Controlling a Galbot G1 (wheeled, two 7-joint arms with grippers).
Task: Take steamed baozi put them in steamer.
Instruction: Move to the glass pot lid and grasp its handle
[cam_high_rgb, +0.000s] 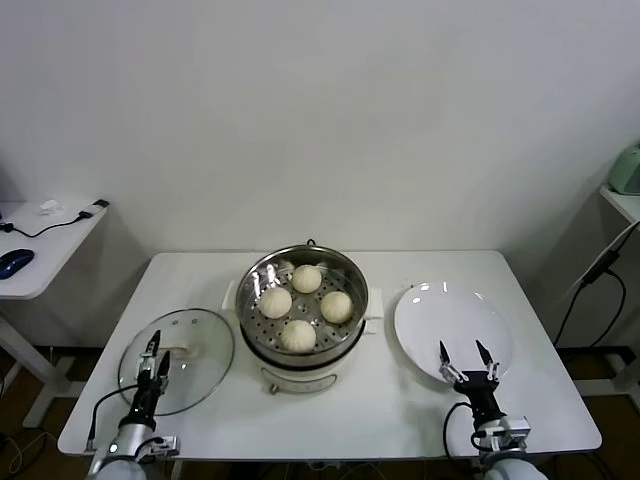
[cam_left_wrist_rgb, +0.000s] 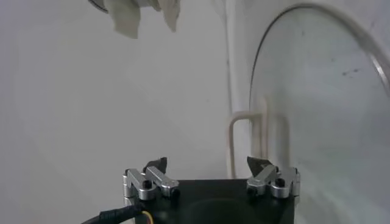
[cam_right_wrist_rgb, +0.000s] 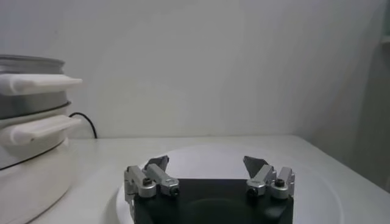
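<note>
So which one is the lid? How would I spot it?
Find the shiny round steel steamer mid-table. Beside it, on the robot's left, lies the flat round glass lid with a white handle. Unlike the solid white plate opposite, it is see-through.

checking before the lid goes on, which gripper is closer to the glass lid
Left. The left gripper hovers over the glass lid left of the steamer; the right gripper sits across the table at the white plate.
</note>
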